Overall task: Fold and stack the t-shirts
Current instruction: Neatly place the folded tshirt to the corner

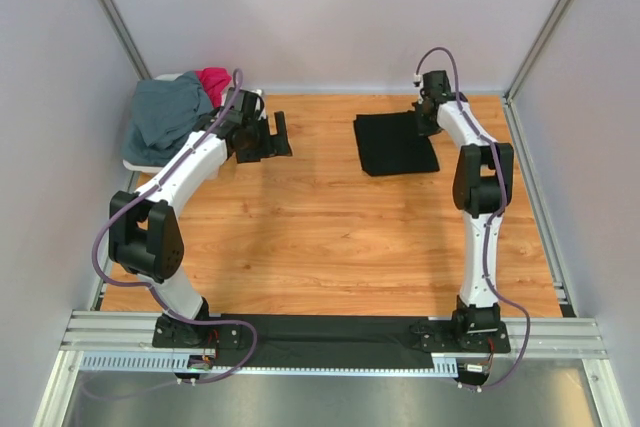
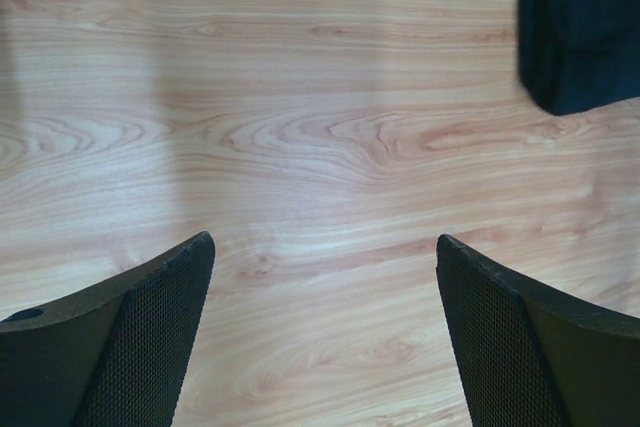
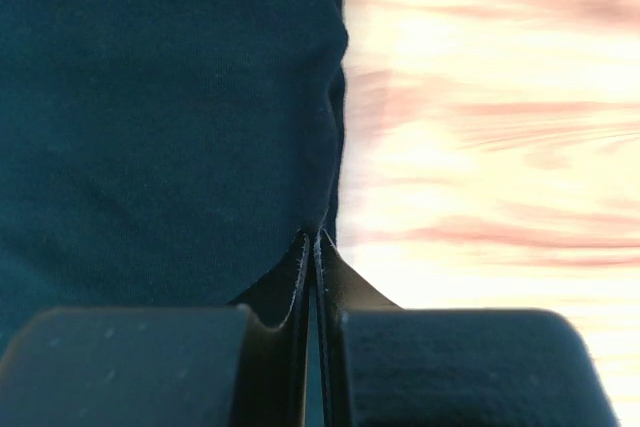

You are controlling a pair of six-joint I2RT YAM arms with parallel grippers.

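from the overhead camera i saw the black shirt [image 1: 395,143] lying folded flat on the far right part of the wooden surface [image 1: 330,237]. the right arm [image 1: 478,177] was extended to the shirt's far right corner. in its wrist view the right jaws were pressed together on the shirt's edge, with the cloth drawn up into the pinch. the left arm [image 1: 185,172] was extended toward the far left. there the left jaws hung over bare wood, spread wide and holding nothing. a corner of the black shirt showed at the top right of that wrist view, well apart from them. near the left jaws, at the far left corner, the white basket [image 1: 140,162] held a grey shirt [image 1: 165,112] heaped over its rim. a magenta shirt [image 1: 213,80] was bunched behind the grey one, touching it. both were crumpled.
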